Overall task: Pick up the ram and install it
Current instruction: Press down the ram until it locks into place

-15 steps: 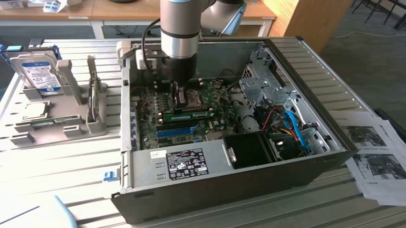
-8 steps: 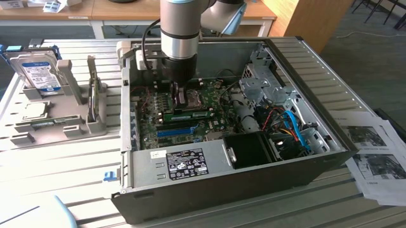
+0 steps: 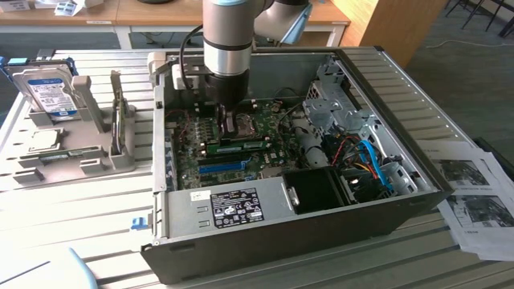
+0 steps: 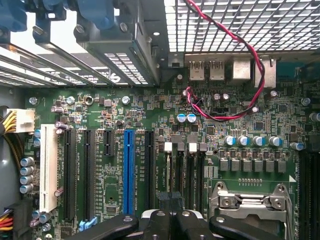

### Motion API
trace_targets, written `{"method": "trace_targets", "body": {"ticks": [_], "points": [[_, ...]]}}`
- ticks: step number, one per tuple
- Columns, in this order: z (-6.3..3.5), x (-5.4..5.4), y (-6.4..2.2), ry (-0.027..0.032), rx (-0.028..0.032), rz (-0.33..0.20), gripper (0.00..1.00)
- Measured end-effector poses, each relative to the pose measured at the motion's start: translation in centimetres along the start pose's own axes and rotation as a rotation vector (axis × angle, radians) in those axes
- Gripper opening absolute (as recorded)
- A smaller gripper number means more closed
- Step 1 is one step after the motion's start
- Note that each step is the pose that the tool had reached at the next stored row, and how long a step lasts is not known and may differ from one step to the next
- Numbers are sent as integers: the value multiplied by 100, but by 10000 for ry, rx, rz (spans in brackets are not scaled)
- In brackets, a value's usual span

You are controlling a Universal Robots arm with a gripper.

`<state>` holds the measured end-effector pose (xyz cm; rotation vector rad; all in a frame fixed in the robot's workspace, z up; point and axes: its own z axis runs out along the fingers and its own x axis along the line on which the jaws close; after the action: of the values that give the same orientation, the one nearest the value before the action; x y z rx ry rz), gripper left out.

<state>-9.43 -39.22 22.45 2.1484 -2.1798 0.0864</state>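
Note:
My gripper [image 3: 227,122] is down inside the open computer case [image 3: 418,114], low over the motherboard [image 3: 201,159] beside the processor socket [image 4: 252,202]. Its black fingers [image 4: 150,225] are shut together, with nothing visible between them. In the wrist view they hang over the black memory slots [image 4: 172,170], between the blue slot [image 4: 129,175] and the socket. A narrow green stick that looks like the ram [image 3: 62,157] lies flat in the grey holder [image 3: 120,161] on the exterior view's left. Green strips [image 3: 242,145] also show at the memory slots just below the gripper.
The grey holder also carries a hard drive [image 3: 50,90] and a square silvery chip [image 3: 44,139]. A red and black wire pair [image 4: 235,55] crosses the back of the board. The power supply [image 3: 233,208], a black fan [image 3: 321,189], blue cables [image 3: 374,162] and drive cages [image 3: 333,99] crowd the case. Paper sheets [image 3: 478,198] lie at the exterior view's right.

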Motion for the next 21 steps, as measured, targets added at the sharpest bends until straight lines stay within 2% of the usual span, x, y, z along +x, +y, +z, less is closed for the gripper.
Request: {"method": "trace_targets", "body": {"ticks": [21], "points": [[26,6,0,3,-1,0,9]]}}
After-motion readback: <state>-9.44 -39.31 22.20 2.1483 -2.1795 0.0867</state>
